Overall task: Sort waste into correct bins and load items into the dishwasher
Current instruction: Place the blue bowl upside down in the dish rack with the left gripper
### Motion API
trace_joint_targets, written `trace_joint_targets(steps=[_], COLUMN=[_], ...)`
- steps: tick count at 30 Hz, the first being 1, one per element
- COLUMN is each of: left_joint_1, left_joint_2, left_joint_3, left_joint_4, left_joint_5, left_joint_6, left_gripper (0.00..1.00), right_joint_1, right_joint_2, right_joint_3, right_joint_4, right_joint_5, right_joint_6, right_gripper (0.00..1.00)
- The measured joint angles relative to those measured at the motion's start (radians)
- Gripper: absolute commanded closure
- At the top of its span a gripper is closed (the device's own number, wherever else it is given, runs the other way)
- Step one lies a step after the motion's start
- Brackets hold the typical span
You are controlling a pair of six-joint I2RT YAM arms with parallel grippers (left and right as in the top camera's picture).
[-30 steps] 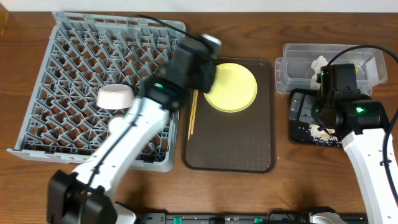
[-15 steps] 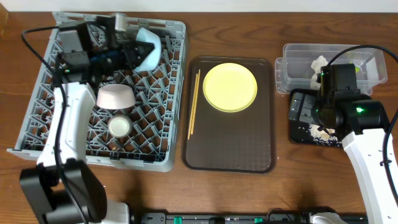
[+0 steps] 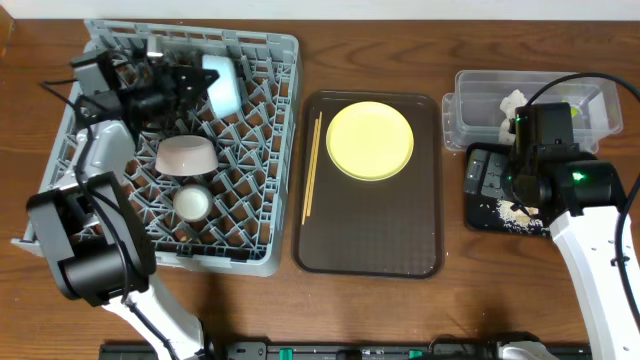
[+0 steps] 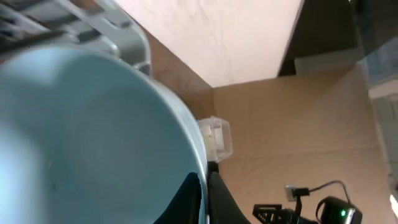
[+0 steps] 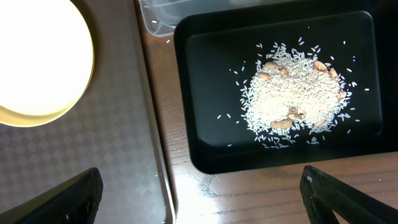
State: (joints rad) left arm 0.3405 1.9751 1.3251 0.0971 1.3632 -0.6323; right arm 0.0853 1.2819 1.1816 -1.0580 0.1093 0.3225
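L gripper [image 3: 190,85] clamps rim of light blue bowl [image 3: 222,82], tilted over dish rack [image 3: 265,200], table's far-left corner. Step: racking bowl. Next: seat btwn pegs, release. R gripper [image 5: 200,180] jaws spread above black tray [image 5: 211,62], right edge. Pending: yellow plate [image 3: 370,140], chopsticks [image 3: 311,165].

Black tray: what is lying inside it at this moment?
Inside the black tray lies a heap of whitish food scraps with some tan pieces, and loose grains around it. From overhead, the right arm covers part of the tray.
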Motion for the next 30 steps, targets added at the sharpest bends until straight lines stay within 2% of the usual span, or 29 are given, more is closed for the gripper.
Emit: trace_joint_targets(steps=[2, 4, 5, 6, 10, 12, 15, 23, 30], left_joint_1=[0.031, 0.053, 0.061, 0.071, 0.082, 0.085, 0.094, 0.102, 0.102], left_joint_2=[0.009, 0.023, 0.028, 0.034, 0.035, 0.035, 0.035, -0.033, -0.244], left_joint_3=[0.0, -0.001, -0.001, -0.003, -0.006, -0.006, -0.006, -0.006, -0.008], left_joint_4=[-0.006, -0.016, -0.022, -0.042, -0.073, -0.087, -0.165, -0.432, -0.492], left_joint_5=[-0.006, -0.015, -0.02, -0.027, -0.036, -0.043, -0.089, -0.327, -0.49], left_joint_6=[-0.008, -0.019, -0.023, -0.026, -0.029, -0.028, -0.007, 0.177, 0.29], left_gripper=[0.91, 0.83, 0.77, 0.61, 0.4, 0.34, 0.3, 0.28, 0.21], right_joint_1=[0.0, 0.0, 0.0, 0.0, 0.0, 0.0, 0.0, 0.0, 0.0], right_joint_2=[0.0, 0.0, 0.0, 0.0, 0.0, 0.0, 0.0, 0.0, 0.0], right_joint_3=[0.0, 0.0, 0.0, 0.0, 0.0, 0.0, 0.0, 0.0, 0.0], right_joint_4=[0.001, 0.0, 0.0, 0.0, 0.0, 0.0, 0.0, 0.001, 0.003], right_joint_5=[0.0, 0.0, 0.0, 0.0, 0.0, 0.0, 0.0, 0.0, 0.0], right_joint_6=[0.0, 0.0, 0.0, 0.0, 0.0, 0.0, 0.0, 0.0, 0.0], right_gripper=[0.01, 0.01, 0.01, 0.01, 0.01, 0.01, 0.01, 0.01, 0.01])
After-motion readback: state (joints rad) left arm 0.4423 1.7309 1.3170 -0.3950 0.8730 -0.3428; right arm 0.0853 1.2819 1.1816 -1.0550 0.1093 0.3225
